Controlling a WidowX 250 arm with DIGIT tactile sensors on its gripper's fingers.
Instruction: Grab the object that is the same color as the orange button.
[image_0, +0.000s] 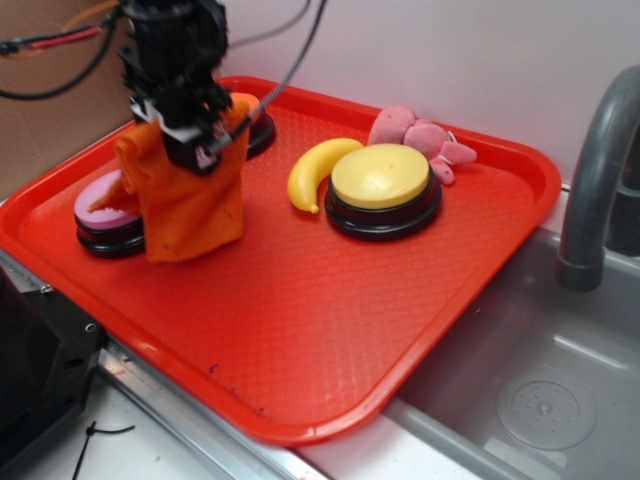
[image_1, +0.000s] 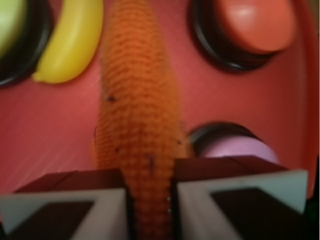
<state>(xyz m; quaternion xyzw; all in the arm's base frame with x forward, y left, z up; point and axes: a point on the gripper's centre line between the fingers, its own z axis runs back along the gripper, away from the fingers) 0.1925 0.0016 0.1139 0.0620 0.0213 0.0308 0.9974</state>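
Two pale-tipped fingers (image_1: 60, 210) of the black gripper (image_0: 195, 140) were clamped on the soft orange woven cloth rag (image_0: 188, 205) — hanging above the red plastic tray (image_0: 300, 330) at ten o'clock, beside the glossy orange dome button (image_1: 252, 25). Grab appeared done — only holding remained.

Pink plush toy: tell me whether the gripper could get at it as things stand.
Probably not right away. The gripper is shut on the orange cloth, so its jaws are occupied. The pink plush toy itself lies uncovered behind the yellow button.
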